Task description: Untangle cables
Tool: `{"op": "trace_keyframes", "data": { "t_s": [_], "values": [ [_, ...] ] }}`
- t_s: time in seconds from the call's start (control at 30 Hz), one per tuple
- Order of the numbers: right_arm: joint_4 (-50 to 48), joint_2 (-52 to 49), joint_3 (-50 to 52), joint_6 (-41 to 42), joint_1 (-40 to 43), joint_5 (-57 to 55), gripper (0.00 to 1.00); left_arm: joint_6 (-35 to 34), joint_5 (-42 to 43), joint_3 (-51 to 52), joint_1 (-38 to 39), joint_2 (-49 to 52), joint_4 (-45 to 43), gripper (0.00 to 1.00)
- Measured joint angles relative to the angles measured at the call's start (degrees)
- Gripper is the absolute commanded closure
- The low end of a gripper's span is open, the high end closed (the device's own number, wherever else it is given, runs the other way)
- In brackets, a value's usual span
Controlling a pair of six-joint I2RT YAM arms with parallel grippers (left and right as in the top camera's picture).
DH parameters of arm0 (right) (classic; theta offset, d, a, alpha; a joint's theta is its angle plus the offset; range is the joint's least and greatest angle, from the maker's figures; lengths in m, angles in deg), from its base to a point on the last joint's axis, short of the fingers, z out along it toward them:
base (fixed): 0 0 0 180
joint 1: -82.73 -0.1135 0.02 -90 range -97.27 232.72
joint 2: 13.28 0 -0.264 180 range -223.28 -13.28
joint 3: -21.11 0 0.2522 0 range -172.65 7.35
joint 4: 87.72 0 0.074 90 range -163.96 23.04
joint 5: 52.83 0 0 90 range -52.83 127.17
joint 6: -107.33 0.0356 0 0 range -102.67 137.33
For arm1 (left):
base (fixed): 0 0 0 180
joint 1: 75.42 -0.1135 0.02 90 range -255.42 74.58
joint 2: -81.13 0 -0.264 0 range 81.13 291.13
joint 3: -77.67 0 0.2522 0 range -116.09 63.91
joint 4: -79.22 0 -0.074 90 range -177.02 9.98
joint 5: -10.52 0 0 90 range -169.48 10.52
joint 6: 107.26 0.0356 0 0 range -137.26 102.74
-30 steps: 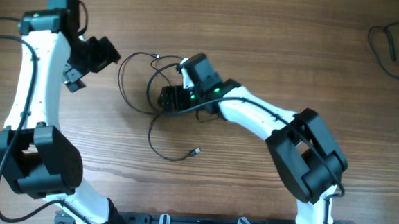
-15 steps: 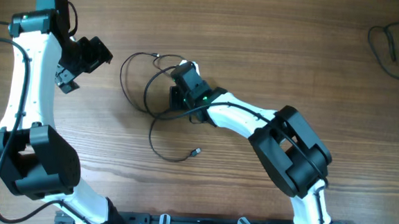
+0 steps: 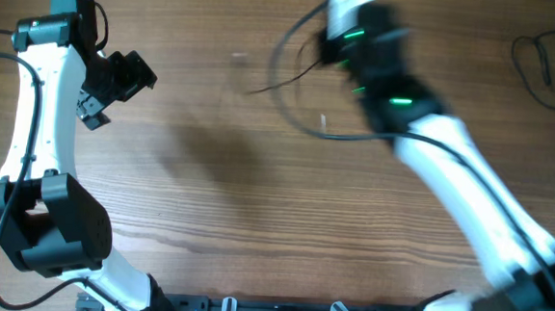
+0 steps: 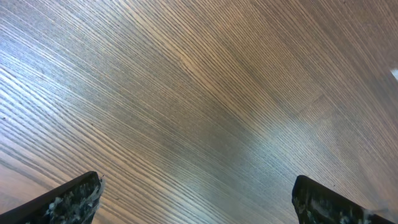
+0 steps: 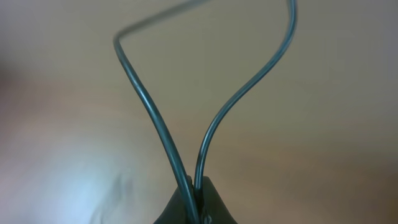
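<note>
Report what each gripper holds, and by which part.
Right gripper pinches two cable strands side by side, mid-length, between its fingertips. The left gripper is open and holds nothing.

the overhead camera looks straight down from well above and takes in the whole table (image 3: 209, 171). the left wrist camera sits low and near the wood, facing down and forward, with the tips of the left gripper (image 4: 196, 193) at 7 and 5 o'clock. the right wrist camera is the closest, looking past the right gripper (image 5: 196, 199) at 6 o'clock along the cables (image 5: 157, 124), with the table blurred behind. each wrist view shares a tabletop patch with the overhead, near its 10 and 12 o'clock.
</note>
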State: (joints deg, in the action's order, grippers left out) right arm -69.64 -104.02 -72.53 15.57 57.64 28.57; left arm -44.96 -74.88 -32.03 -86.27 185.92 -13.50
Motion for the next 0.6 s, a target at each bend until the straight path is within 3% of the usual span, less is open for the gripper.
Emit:
{"op": "trace_keyframes", "data": {
  "t_s": [0.13,0.27,0.6],
  "values": [
    [-1.73,6.14,-1.4,-11.69,7.93,-1.29,0.96,0.0,0.0,0.0,0.0,0.0,0.0,0.0],
    [-1.09,3.67,-1.14,-19.3,14.73,-1.77,0.96,0.0,0.0,0.0,0.02,0.0,0.0,0.0],
    [-0.35,-9.18,-0.72,-20.37,24.94,-0.24,0.96,0.0,0.02,0.0,0.0,0.0,0.0,0.0]
  ]
}}
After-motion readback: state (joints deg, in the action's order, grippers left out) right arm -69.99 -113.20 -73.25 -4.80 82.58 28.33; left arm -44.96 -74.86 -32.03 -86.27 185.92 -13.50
